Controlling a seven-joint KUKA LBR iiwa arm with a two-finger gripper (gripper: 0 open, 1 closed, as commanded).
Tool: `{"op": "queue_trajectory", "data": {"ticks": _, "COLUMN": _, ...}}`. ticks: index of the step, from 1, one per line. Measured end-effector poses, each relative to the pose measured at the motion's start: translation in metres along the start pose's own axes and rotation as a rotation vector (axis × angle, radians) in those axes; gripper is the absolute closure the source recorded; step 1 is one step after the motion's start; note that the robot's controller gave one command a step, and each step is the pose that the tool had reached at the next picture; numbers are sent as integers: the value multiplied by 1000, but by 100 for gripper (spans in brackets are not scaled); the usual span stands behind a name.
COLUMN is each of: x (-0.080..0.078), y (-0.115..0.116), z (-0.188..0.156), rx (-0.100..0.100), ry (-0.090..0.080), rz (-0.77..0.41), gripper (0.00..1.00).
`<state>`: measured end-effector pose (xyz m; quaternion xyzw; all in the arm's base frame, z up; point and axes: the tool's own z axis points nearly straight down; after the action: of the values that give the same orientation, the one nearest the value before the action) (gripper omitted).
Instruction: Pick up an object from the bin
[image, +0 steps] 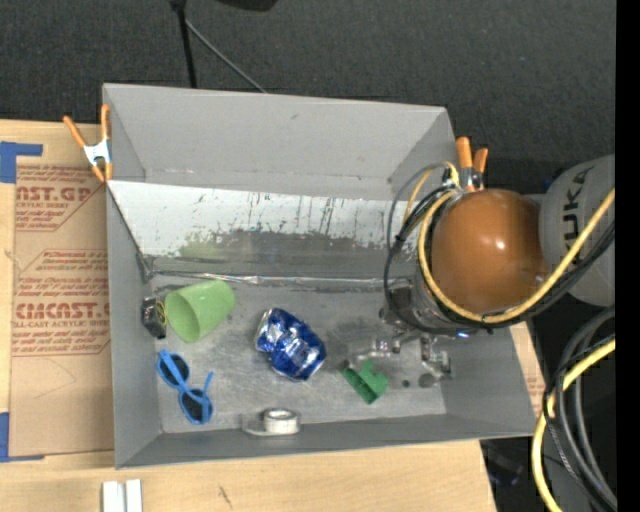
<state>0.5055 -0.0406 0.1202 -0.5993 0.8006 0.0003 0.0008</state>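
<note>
Nearest of all, a small pale roll of tape (278, 422) lay flat against the near wall of the grey bin (280, 140), and left of it a pair of blue sunglasses (185, 385) rested on the floor. A little farther in, on the right, a small green block (365, 382) sat tilted, apart from the rest. The gripper (408, 362) hung low just beside it, on its right and slightly farther back. Whether the gripper was open or closed could not be told, and nothing was seen held in it. The block looked the likeliest pick: probably light and stiff, hard enough to bear a firm squeeze, though small enough to skid or tip if struck off-centre. A hold across its two narrow sides, low and centred, seemed safest. Farther in, near the middle, lay a crushed blue drink can, thin metal and likely slippery. Beyond it on the left, a light green cup (198, 308) lay on its side, with a small dark object (153, 317) touching its left edge. The far floor beneath the scuffed back wall was bare.
</note>
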Motion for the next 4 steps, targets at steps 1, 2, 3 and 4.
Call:
{"op": "queue_trajectory", "data": {"ticks": 1, "x": 5, "y": -6, "z": 51, "rx": -1, "ry": -3, "rz": -400, "gripper": 0}}
{"op": "queue_trajectory", "data": {"ticks": 2, "x": 3, "y": -6, "z": 51, "rx": -2, "ry": -5, "rz": -398, "gripper": 0}}
{"op": "queue_trajectory", "data": {"ticks": 3, "x": 2, "y": -6, "z": 50, "rx": -1, "ry": -7, "rz": -399, "gripper": 100}}
{"op": "queue_trajectory", "data": {"ticks": 4, "x": 0, "y": -6, "z": 12, "rx": 1, "ry": 0, "rz": -398, "gripper": 100}}
